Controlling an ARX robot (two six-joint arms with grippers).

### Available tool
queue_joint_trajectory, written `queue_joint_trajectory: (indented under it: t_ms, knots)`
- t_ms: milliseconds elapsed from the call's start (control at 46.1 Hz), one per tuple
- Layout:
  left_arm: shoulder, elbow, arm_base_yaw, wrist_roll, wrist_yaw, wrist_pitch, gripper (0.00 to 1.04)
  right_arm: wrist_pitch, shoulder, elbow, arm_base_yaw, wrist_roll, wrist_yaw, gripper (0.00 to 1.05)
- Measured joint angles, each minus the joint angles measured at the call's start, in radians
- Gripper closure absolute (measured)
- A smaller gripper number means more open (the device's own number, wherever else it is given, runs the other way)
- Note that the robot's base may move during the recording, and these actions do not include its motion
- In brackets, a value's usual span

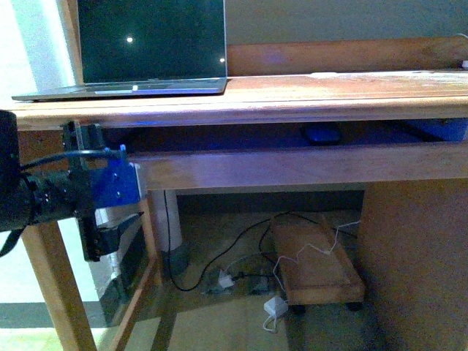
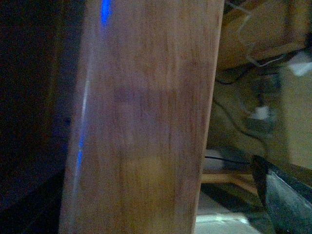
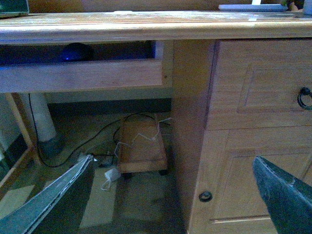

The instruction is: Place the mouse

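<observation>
The mouse (image 1: 322, 134) is a small dark dome lying in the pull-out tray (image 1: 292, 167) under the desk top; it also shows in the right wrist view (image 3: 75, 51), behind the tray's front board. My left gripper (image 1: 99, 189) is open at the tray's left end, and its view is filled by a close wooden board (image 2: 146, 122) with one finger (image 2: 282, 197) at the edge. My right gripper (image 3: 170, 204) is open and empty, low in front of the desk, well apart from the mouse. It does not show in the front view.
An open laptop (image 1: 146, 44) stands on the desk top (image 1: 329, 91) at the left. Drawers with a dark handle (image 3: 304, 97) are at the right. Under the desk are a wooden wheeled stand (image 1: 318, 263), cables and a white post (image 1: 172, 219).
</observation>
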Motion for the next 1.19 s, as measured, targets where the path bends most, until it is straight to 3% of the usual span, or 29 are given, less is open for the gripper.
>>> queue_joint_trajectory:
  t_ms: [130,304,434,542,650,759,846,1084,1192]
  knots:
    - [-0.208,-0.093,-0.007,-0.168,0.088,-0.394,0.08,0.0,0.0,0.0,0.0,0.0,0.0,0.07]
    - [-0.345,-0.193,-0.012,-0.222,0.191,-0.547,0.08,0.0,0.0,0.0,0.0,0.0,0.0,0.07]
    - [-0.462,-0.291,-0.037,-0.399,0.272,-0.529,0.08,0.0,0.0,0.0,0.0,0.0,0.0,0.07]
    - [-0.568,-0.388,-0.079,-0.683,0.383,-0.398,0.08,0.0,0.0,0.0,0.0,0.0,0.0,0.07]
    - [-0.671,-0.454,-0.121,-0.946,0.417,-0.258,0.08,0.0,0.0,0.0,0.0,0.0,0.0,0.07]
    - [-0.786,-0.495,-0.153,-1.211,0.292,-0.098,0.08,0.0,0.0,0.0,0.0,0.0,0.0,0.07]
    - [-0.862,-0.513,-0.169,-1.372,0.124,-0.082,0.08,0.0,0.0,0.0,0.0,0.0,0.0,0.07]
    - [-1.11,-0.665,-0.187,-1.512,-0.4,-0.253,0.08,0.0,0.0,0.0,0.0,0.0,0.0,0.07]
    - [-1.3,-0.761,-0.243,-1.522,-0.559,-0.369,0.08,0.0,0.0,0.0,0.0,0.0,0.0,0.07]
